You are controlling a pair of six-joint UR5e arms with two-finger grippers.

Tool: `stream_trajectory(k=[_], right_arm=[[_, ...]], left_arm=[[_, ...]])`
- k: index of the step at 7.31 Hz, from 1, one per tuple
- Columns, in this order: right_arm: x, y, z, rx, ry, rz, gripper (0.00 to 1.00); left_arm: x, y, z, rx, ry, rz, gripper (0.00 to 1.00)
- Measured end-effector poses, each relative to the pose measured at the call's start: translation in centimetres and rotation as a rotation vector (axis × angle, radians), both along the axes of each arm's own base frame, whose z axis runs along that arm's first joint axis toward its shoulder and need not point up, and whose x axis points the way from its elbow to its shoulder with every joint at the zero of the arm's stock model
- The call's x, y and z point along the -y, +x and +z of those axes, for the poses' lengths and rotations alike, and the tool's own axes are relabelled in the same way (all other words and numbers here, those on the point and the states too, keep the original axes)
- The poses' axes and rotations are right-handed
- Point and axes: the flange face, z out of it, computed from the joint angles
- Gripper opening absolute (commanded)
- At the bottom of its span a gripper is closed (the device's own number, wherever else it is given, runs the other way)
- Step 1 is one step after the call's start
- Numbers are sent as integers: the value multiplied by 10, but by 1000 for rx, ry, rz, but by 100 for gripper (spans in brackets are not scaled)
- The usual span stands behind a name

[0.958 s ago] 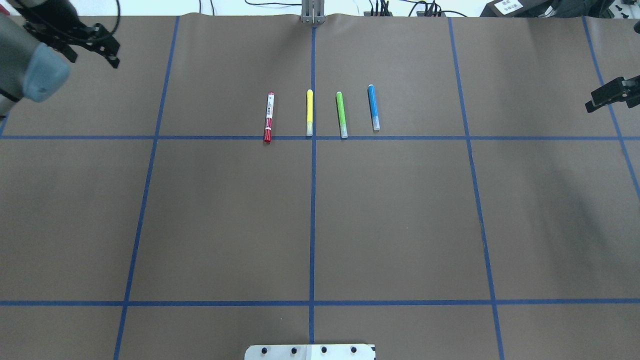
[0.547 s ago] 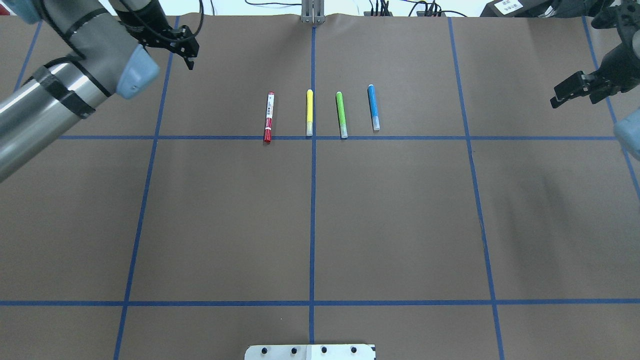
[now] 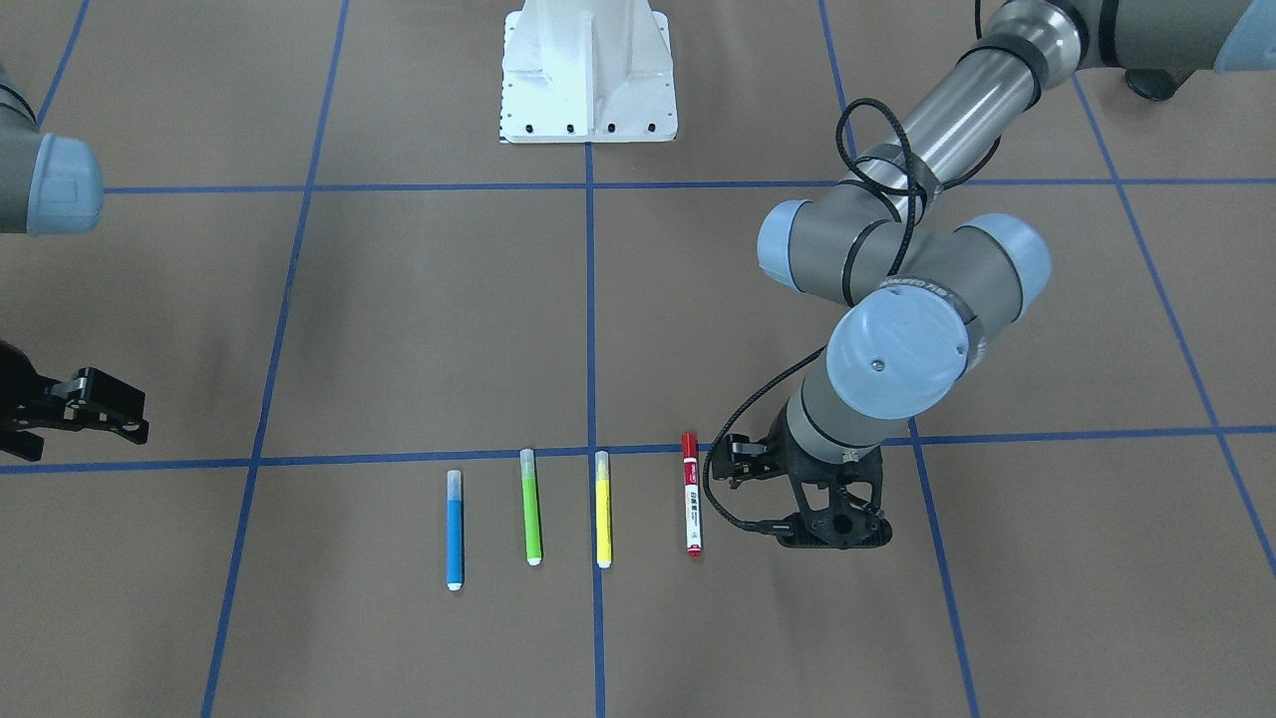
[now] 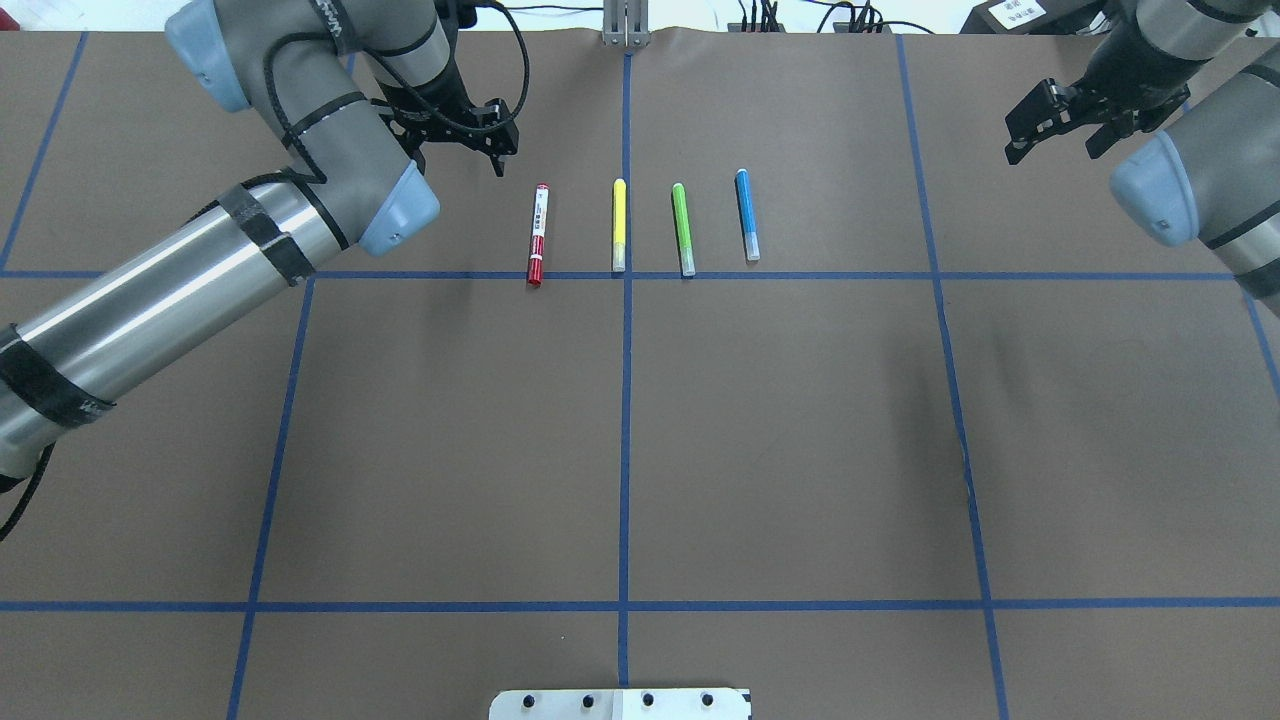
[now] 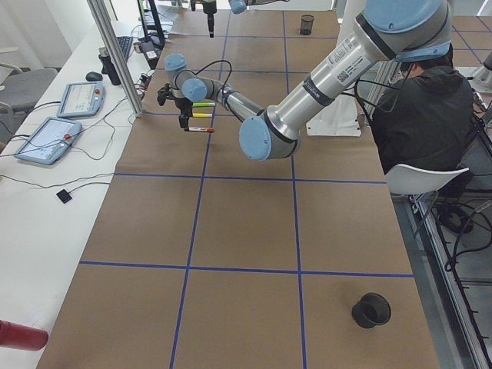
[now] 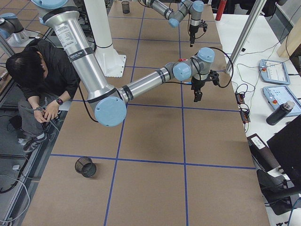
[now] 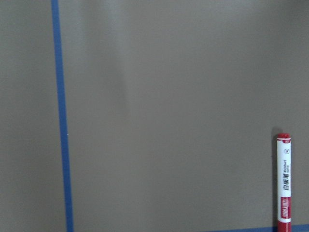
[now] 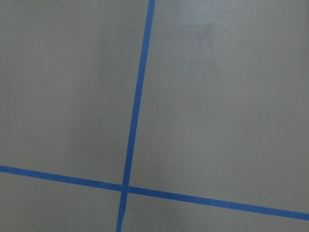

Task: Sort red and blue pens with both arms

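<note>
Lettering (image 7: 285, 166) on red pen (image 7: 284, 184) illegible.

Brown table cover (image 4: 800, 450), blue tape grid (image 4: 625, 450) all over it. Right by the black left pincer (image 4: 460, 140) is the red pen (image 4: 539, 235): white barrel, red cap, red end, dark print on the label. Going from there toward the black right pincer (image 4: 1050, 140) you get 1 yellow marker (image 4: 619, 225), 1 green marker (image 4: 683, 229), then the blue pen (image 4: 747, 215), with a clear-ish cap and white tip. Left arm (image 4: 200, 270) and right arm (image 4: 1240, 100) are grey and silver, pale blue joint caps, black cables.
</note>
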Motion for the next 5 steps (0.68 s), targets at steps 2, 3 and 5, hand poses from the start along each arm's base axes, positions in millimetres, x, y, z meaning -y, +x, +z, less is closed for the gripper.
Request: stream_trajectory(k=[2,3,5], right_arm=[[1,-27,-17,-3,-23,26,100],[1,-40,-22,-12,-27,40,100],[0,-59,-25,2,-32,74,100]], left_arm=[[-21,39,-13,11,19,-4,88],[-27,53,-13,19,36,-6,84],[-37,74,-7,28,49,2,78]])
